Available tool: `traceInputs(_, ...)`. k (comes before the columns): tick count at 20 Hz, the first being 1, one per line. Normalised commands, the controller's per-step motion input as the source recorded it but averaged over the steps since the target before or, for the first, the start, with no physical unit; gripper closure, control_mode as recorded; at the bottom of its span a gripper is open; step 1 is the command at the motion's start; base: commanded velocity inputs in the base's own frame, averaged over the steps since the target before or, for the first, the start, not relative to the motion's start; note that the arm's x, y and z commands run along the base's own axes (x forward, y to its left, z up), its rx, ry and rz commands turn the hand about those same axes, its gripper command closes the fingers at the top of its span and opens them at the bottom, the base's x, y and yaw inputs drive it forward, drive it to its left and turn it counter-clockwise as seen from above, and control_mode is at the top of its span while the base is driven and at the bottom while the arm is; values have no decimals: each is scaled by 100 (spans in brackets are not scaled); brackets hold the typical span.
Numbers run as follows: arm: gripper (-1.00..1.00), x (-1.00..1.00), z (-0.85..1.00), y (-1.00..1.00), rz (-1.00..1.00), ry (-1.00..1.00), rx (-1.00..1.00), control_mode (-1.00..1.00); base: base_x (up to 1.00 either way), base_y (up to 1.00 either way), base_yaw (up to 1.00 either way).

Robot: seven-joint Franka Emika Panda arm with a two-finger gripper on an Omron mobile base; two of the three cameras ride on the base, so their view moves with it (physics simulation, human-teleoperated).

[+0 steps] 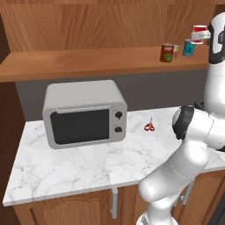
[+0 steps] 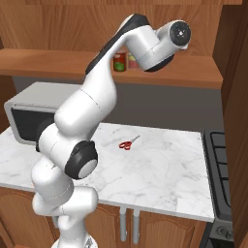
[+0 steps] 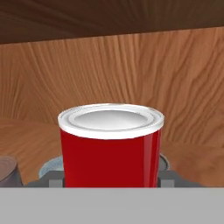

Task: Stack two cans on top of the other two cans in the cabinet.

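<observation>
A big white marble counter (image 1: 79, 162) sits in the middle of the kitchen. A grey microwave (image 1: 83, 114) stands on the counter, toward its left end. Small red scissors (image 1: 149, 127) lie on the counter, right of the microwave. Under the counter are brown wooden cupboard doors (image 1: 66, 213). Behind the counter is a grey wall (image 1: 158, 90). A dark stove (image 2: 220, 169) stands just beside the counter's right end.

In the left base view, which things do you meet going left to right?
Grey boxy microwave oven on the marble counter → small red-handled scissors → dark red-brown can with a green patch on the wooden shelf → teal-blue can → bright red can with white rims, raised above it.
</observation>
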Motion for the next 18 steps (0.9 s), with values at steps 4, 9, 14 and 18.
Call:
traceInputs(4, 100, 23, 0, -1, 0, 0, -1, -100, 0, 0, 0)
traceInputs(9, 100, 20, 0, -1, 1, 0, 0, -100, 0, 0, 0)
traceInputs(14, 100, 23, 0, -7, 0, 0, 0, -100, 0, 0, 0)
traceInputs(18, 100, 27, 0, -12, 0, 0, -5, -100, 0, 0, 0)
